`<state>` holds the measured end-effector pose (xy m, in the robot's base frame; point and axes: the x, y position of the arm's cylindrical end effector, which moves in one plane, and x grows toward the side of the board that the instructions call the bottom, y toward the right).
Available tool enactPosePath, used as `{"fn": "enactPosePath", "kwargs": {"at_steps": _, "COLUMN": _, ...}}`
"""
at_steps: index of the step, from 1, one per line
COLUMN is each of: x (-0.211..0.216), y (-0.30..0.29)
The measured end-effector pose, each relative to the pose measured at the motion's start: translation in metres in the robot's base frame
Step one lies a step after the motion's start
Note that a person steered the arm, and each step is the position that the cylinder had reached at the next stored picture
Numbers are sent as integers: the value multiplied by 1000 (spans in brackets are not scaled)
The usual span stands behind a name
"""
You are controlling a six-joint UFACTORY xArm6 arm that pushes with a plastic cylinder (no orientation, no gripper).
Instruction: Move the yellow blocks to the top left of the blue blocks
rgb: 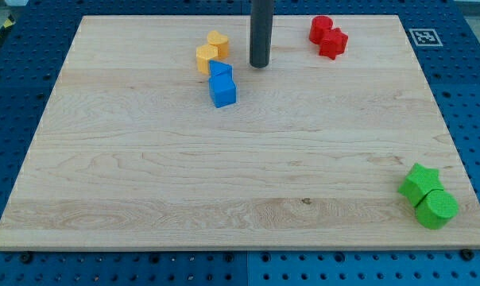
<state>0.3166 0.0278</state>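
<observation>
Two yellow blocks sit near the view's top, left of centre: a heart-like one and a hexagonal one just below-left of it, touching. Two blue blocks lie right below them: a small wedge-like one and a cube, touching each other. The hexagonal yellow block touches the upper blue block's top-left corner. My tip is the lower end of the dark rod, standing to the right of the yellow blocks and up-right of the blue blocks, with a small gap.
Two red blocks sit together at the view's top right. A green star and a green cylinder sit at the bottom right near the wooden board's edge. A blue pegboard surrounds the board.
</observation>
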Motion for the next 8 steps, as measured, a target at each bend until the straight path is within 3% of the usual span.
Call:
{"fn": "enactPosePath", "kwargs": {"at_steps": 2, "x": -40, "y": -23}}
{"fn": "enactPosePath", "kwargs": {"at_steps": 5, "x": -40, "y": -65}}
{"fn": "enactPosePath", "kwargs": {"at_steps": 8, "x": 16, "y": -35}}
